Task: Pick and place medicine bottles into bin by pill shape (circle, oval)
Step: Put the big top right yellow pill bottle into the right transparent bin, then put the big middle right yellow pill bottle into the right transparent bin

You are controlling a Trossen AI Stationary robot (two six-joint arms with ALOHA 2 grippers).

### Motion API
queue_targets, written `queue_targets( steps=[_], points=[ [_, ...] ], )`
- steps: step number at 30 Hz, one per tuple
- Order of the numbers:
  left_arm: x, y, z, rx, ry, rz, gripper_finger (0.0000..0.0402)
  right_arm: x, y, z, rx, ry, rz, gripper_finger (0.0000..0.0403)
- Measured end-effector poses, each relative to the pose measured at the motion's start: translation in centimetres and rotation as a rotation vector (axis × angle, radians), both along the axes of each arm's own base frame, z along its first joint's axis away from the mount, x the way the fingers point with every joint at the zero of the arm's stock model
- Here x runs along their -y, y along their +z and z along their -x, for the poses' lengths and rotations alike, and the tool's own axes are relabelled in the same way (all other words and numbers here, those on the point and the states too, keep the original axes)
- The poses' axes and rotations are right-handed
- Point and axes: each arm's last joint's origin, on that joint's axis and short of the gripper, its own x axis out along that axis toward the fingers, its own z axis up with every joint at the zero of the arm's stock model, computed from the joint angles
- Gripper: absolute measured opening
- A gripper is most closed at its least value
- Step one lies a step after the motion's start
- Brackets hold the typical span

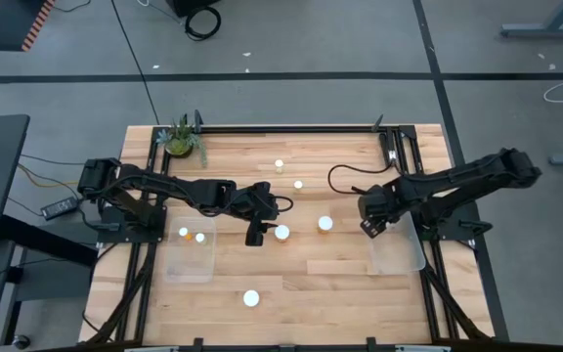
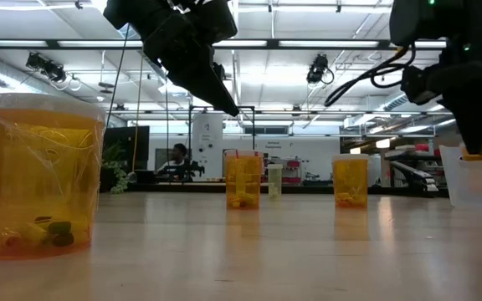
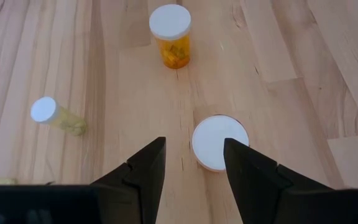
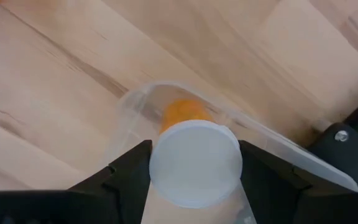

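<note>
R gripper (image 4: pixel 194 163) is hanging over the right bin (image 1: pixel 404 256) at the desk's right edge, jaws clamped on a white-capped amber bottle (image 4: pixel 194 160), holding it just above the bin's clear rim. L gripper (image 3: pixel 194 168) is hovering mid-desk w/ jaws apart and nothing between them, a white cap (image 3: pixel 220 142) sitting just ahead of the tips, slightly off toward one finger. Two bottles are already lying in the left bin (image 1: pixel 189 256); others are standing loose: two near the back, one by the L gripper (image 1: pixel 281 232), one between the arms (image 1: pixel 325 223), one up front (image 1: pixel 251 298). Risks, as I'm judging it: if R lets go while this close to the rim, the bottle could be clipping the wall and bouncing out onto the desk. L's target is sitting off-centre, so closing as-is could be nudging it sideways or tipping it; bottles are light and the wood looks slick. Can't tell pill shape from where I'm standing for most, so a mis-sort is possible too. Desk (image 1: pixel 291 269) is pale butcher-block planks in a black frame, small potted plant (image 1: pixel 180 140) at the back left corner. Room beyond is a big open lab, bright ceiling strips, grey floor w/ cables, a person sitting far off at a bench.
</note>
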Motion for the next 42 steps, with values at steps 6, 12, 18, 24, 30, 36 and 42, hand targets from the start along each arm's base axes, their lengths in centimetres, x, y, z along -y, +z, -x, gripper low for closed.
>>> queue_targets(
  steps=[6, 12, 18, 24, 30, 36, 42],
  points=[
    [0.0, 0.0, 0.0, 0.001, 0.0, 0.0, 0.0172, -0.1, -0.5, -0.4, -0.025, -0.002, 0.0, 0.023],
    [0.0, 0.0, 0.0, 0.001, 0.0, 0.0, 0.0172, -0.1, -0.5, -0.4, -0.026, 0.004, -0.003, 0.025],
    [0.0, 0.0, 0.0, 0.001, 0.0, 0.0, 0.0172, 0.0, -0.5, -0.4, -0.026, 0.015, -0.004, 0.0265],
    [0.0, 0.0, 0.0, 0.001, 0.0, 0.0, 0.0172, 0.0, 0.4, -0.4, -0.037, 0.037, -0.008, 0.0266],
    [0.0, 0.0, 0.0, 0.002, 0.0, 0.0, 0.0172, -0.1, 3.0, -1.0, -0.011, 0.044, -0.008, 0.0266],
    [0.0, 0.0, 0.0, 0.002, 0.0, 0.0, 0.0172, 0.0, 6.1, -2.2, 0.116, 0.081, 0.059, 0.0267],
    [0.0, 0.0, 0.0, 0.002, -0.001, 0.0, 0.0172, 0.6, 7.2, -3.1, 0.199, 0.134, 0.122, 0.0267]
  ],
)
